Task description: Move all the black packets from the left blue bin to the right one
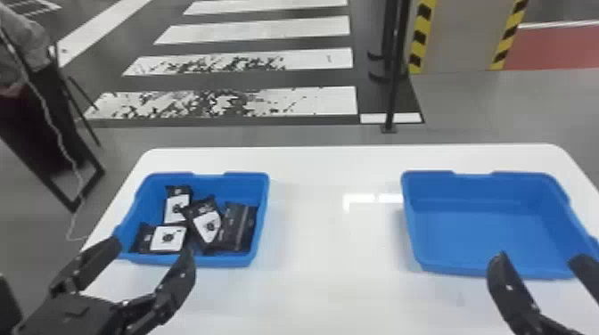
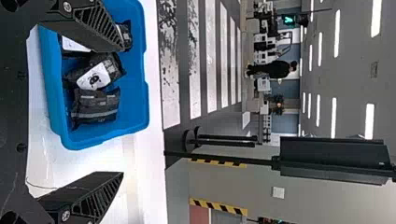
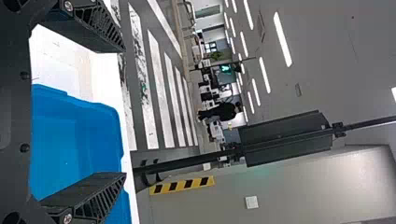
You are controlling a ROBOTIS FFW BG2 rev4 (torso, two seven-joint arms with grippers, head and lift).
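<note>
Black packets (image 1: 208, 225), glossy, four, three white-labelled, in left blue bin (image 1: 223, 260); left gripper (image 1: 152, 249), right gripper (image 1: 538, 257): fingers wide apart, empty.

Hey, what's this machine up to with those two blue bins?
A two-armed robot is set to move the black packets from the left blue bin to the right one. Its left gripper and right gripper are both open and hold nothing, each by the near side of its own bin. At least four packets lie in the left bin; I see none in the right.
</note>
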